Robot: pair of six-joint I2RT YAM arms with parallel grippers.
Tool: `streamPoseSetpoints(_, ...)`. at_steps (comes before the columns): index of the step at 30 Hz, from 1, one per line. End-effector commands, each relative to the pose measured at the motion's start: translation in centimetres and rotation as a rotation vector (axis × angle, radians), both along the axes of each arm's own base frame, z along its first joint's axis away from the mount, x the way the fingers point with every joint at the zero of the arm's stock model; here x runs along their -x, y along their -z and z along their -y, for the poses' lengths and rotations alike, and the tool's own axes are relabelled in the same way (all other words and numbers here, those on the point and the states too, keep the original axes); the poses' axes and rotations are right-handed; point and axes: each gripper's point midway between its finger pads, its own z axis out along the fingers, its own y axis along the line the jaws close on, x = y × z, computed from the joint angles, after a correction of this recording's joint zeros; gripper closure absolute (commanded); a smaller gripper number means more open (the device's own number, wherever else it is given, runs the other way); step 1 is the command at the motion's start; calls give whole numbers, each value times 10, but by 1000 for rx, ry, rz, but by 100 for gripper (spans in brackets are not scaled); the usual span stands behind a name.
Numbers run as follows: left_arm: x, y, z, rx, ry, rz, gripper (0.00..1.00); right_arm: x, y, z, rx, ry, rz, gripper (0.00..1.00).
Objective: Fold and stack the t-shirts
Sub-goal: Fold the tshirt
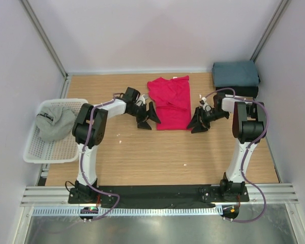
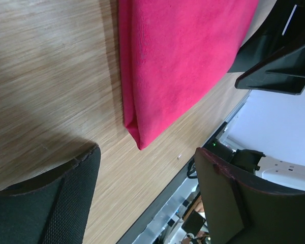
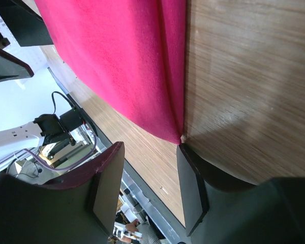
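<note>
On the wooden table [image 1: 142, 162], a little past centre toward twelve o'clock: crimson-red t-shirt [image 1: 170, 101], lying flat, sides folded in to make a narrow upright strip. Neck end on the far side, hem end nearest the arm bases. Doubled edge down each long side in the wrist views, cloth smooth.

At the shirt's seven o'clock corner: left gripper [image 1: 147, 118], low over the wood, jaws spread wide, holding no cloth. In the left wrist view, the folded near corner of the shirt just ahead of the gap, clear of both fingers [image 2: 66, 203].

At the shirt's five o'clock corner: right gripper [image 1: 198, 122], also low, jaws likewise apart and clamped on nothing. In the right wrist view, the shirt's corner right at the tip of one finger [image 3: 193, 178]. Touching or a hair apart, cannot tell.

At the table's one o'clock corner: slate-blue t-shirt [image 1: 235, 73], folded into a neat rectangle and stacked on a black t-shirt [image 1: 249, 92]. Only a dark edge of the lower one showing along the near side.

At nine o'clock, by the table's left edge: white mesh basket [image 1: 51, 152]. Bunched in its far half: light grey t-shirt [image 1: 53, 124], dark mark uppermost.
</note>
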Motion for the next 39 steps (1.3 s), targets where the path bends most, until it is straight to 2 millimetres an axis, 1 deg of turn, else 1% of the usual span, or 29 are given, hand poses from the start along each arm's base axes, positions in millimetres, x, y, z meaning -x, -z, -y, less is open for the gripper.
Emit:
streamPoseSetpoints(1,3,2,8,37,7,-19,24,5,3,4,23,-16,12,48)
streamPoseSetpoints(2,5,5,9,35,7,-31,24,6,2,5,32,-19,12,48)
streamPoseSetpoints(5,8,7,14,35,14,-37,25,11,-4,6,32,-21,10,47)
streamPoseSetpoints(8,10,10,20,35,24,-43,25,12,-5,12,79,-35,26,48)
streamPoseSetpoints(10,10,12,23,34,26,-46,26,7,-3,17,122,-35,57,47)
streamPoseSetpoints(11,11,16,23,30,28,-54,26,3,-1,17,127,-27,67,47)
streamPoseSetpoints(14,11,19,24,22,27,-57,30,-10,1,17,126,-12,84,47)
streamPoseSetpoints(16,13,20,22,16,25,-58,31,-14,8,18,133,-7,75,48)
streamPoseSetpoints(19,13,20,22,15,24,-54,38,-22,15,19,140,4,83,48)
streamPoseSetpoints(21,12,22,21,8,18,-52,40,-25,17,19,138,11,83,48)
streamPoseSetpoints(23,10,25,21,-1,12,-51,40,-27,20,19,141,21,85,48)
streamPoseSetpoints(25,9,28,21,-8,7,-56,42,-29,22,18,137,26,84,48)
streamPoseSetpoints(28,9,32,21,-11,-1,-66,46,-26,23,17,132,27,74,49)
streamPoseSetpoints(31,8,33,22,-3,-7,-73,50,-27,22,16,121,37,81,53)
streamPoseSetpoints(32,8,34,23,0,-7,-76,52,-30,23,15,118,52,87,57)
streamPoseSetpoints(34,7,34,23,2,-14,-72,54,-31,23,13,101,62,90,59)
streamPoseSetpoints(35,6,34,24,5,-15,-72,57,-32,24,12,96,65,88,62)
streamPoseSetpoints(37,6,34,24,7,-14,-67,59,-30,25,10,79,62,79,67)
streamPoseSetpoints(38,6,34,24,9,-13,-66,65,-28,25,10,77,58,75,72)
streamPoseSetpoints(39,6,33,25,12,-13,-65,67,-26,25,9,74,51,75,75)
